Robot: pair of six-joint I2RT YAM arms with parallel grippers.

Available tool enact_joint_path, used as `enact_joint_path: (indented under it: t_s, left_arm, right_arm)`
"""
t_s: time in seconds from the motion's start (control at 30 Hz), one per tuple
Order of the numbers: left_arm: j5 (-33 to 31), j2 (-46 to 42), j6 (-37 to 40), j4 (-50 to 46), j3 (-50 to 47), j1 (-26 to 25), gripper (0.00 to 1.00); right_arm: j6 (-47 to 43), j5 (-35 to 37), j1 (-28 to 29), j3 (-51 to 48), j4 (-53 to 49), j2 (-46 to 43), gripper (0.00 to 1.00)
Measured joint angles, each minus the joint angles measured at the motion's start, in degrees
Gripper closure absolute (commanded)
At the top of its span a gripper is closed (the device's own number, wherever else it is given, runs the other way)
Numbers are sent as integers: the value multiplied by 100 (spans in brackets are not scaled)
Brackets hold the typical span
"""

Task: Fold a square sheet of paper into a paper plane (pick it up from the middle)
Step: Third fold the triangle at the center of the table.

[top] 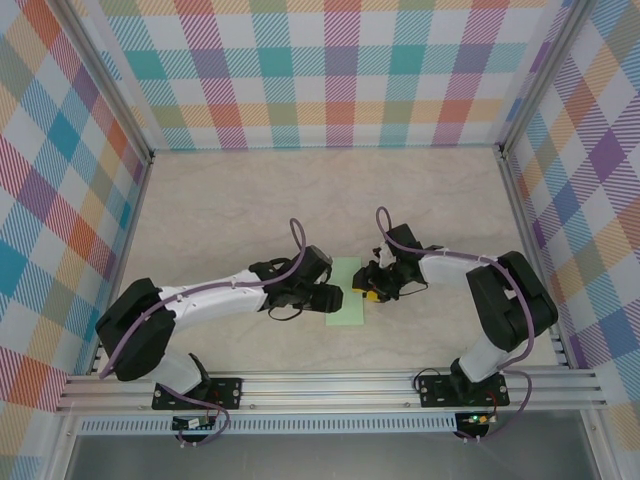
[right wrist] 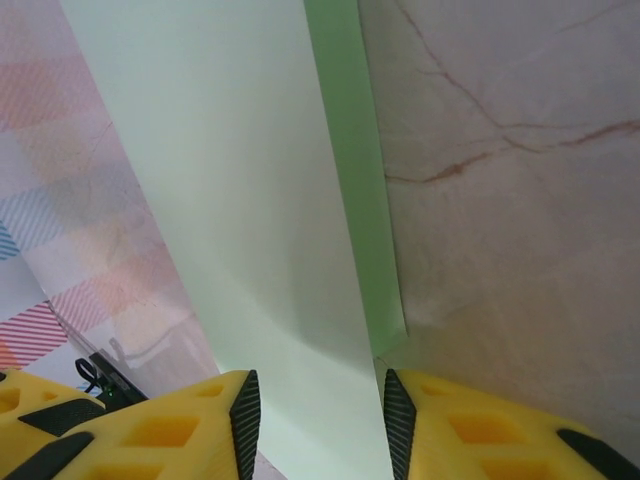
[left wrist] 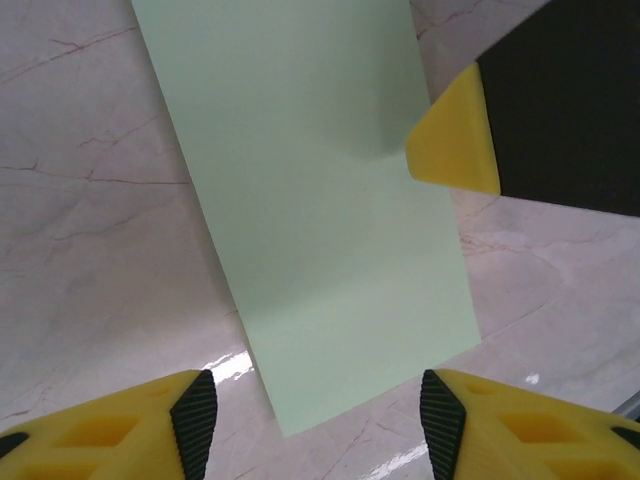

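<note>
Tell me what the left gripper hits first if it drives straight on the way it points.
The pale-green paper: the left gripper, fingers apart, frames the sheet's near end, which lies on the table just ahead. Depth is unclear, so it might touch the table at that edge instead.

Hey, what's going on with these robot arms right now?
Two arms are working on a pale-green sheet of paper lying on the marble-look table. The right gripper has its jaws apart around a raised layer of the sheet, apparently mid-fold. The left gripper is open at one end of the sheet. It is not a plane yet.
</note>
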Motion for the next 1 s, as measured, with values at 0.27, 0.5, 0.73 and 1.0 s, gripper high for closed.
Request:
enact_joint_path:
  t_s: [0.27,0.5,0.73,1.0]
  left_arm:
    - [-669,426,719,-476,612,-704,30]
    - [-1266,1185,1276,-861,1165,-1314,22]
    - [-2085,1945,1563,-1185,1690,-1751,21]
    - [-2778,2135,1622,-1316,1764,-1829,29]
  right_arm:
    - [-48,-151,-31,74,107,103,73]
    - [-44,-223,-92,120,120,103,80]
    - [-44,-297,-96,140,116,103,81]
    - [-44,-299,-96,140,85,103,81]
